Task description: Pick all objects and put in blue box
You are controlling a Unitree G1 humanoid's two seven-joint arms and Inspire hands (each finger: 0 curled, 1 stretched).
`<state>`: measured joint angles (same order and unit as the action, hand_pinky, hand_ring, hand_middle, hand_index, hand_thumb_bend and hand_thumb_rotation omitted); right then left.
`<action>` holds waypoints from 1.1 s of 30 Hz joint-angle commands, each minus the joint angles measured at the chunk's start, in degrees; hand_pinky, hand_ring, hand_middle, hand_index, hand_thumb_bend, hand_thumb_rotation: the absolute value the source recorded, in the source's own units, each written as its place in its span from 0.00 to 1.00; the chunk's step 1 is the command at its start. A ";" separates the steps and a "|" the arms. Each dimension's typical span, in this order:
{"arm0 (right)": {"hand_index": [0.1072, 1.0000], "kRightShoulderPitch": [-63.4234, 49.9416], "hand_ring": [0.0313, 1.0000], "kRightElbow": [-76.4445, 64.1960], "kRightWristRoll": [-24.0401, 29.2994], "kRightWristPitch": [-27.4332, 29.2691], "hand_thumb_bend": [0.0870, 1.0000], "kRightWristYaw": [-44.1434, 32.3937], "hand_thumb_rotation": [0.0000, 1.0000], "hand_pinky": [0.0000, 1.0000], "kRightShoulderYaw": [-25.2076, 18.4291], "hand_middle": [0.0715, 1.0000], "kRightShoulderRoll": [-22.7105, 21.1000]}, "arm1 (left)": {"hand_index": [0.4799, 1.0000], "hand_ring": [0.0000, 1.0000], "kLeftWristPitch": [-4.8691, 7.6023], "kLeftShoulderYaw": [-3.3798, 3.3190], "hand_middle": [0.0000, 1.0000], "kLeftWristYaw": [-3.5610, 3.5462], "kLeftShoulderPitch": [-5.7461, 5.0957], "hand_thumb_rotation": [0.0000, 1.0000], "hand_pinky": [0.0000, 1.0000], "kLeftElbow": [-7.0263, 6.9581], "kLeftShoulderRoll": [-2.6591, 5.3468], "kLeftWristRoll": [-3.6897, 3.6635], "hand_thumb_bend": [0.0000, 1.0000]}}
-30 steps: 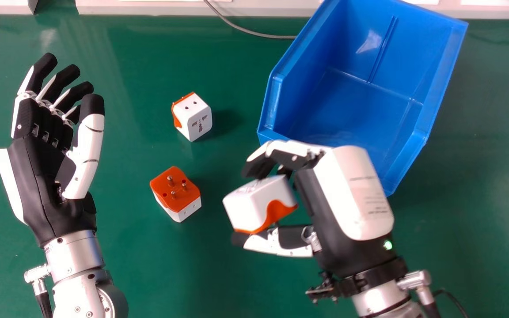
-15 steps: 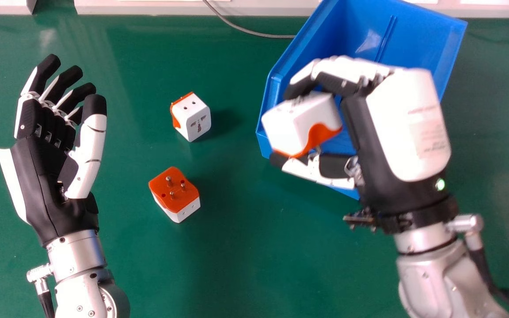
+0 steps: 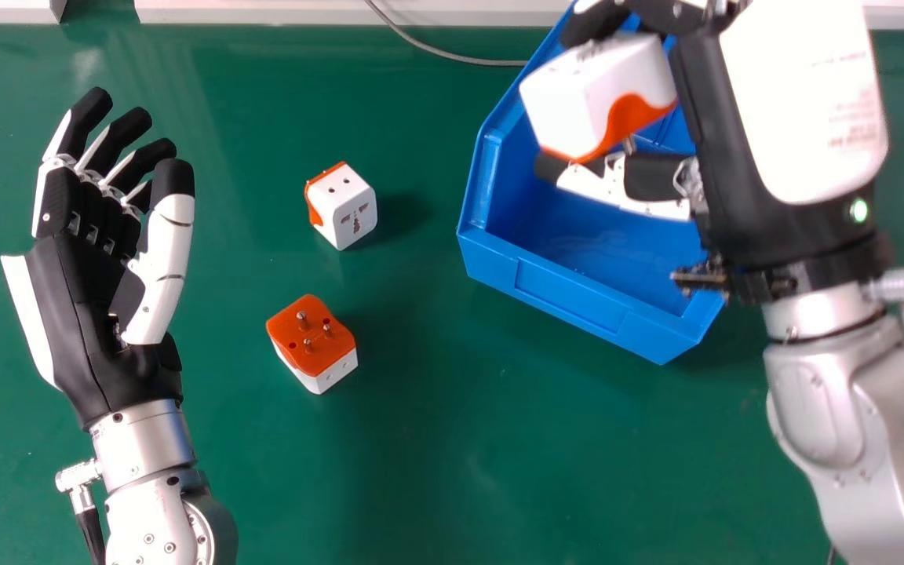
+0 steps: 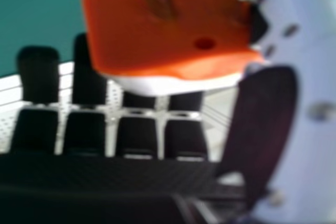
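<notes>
In our right hand point(image 3: 801, 102) we hold a white-and-orange adapter point(image 3: 570, 98), pinched between the thumb and the curled fingers, its orange pin side toward the palm camera. We have it over the blue box point(image 3: 570, 294). Beside the box, on the green counter point(image 3: 436, 471), sit a second adapter point(image 3: 354, 208) and, nearer us, a third point(image 3: 311, 341), orange face up. Our left hand point(image 3: 67, 314) is relaxed, well apart from the box.
</notes>
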<state>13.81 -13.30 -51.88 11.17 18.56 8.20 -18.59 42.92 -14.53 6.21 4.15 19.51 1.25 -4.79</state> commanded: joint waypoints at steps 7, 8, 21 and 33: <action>0.45 8.66 0.38 11.15 -1.64 1.42 0.44 3.62 0.00 0.29 -0.25 0.47 -4.11 | 0.63 0.71 1.54 0.20 0.77 0.07 1.57 0.41 0.65 0.68 -0.31 0.55 0.64; 0.45 9.67 0.38 12.98 -1.89 2.15 0.44 4.37 0.00 0.29 0.01 0.47 -4.82 | 0.63 0.71 1.63 0.19 0.77 0.02 1.68 0.41 0.65 0.87 -0.34 0.53 0.64; 0.48 18.20 0.39 32.24 -3.82 2.92 0.44 8.48 0.00 0.29 4.18 0.46 -8.20 | 0.63 0.71 2.49 -0.07 0.78 -0.25 2.28 0.41 0.65 1.94 -0.51 0.16 0.63; 0.49 21.18 0.39 39.87 -4.20 -1.98 0.44 6.26 0.00 0.29 8.26 0.46 -8.25 | 0.62 0.71 2.92 -0.62 0.77 0.13 2.28 0.40 0.64 2.33 -0.72 0.11 0.63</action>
<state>33.99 26.79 -56.55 10.32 25.90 15.92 -26.23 44.42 -15.04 6.31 5.97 22.12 1.08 -4.89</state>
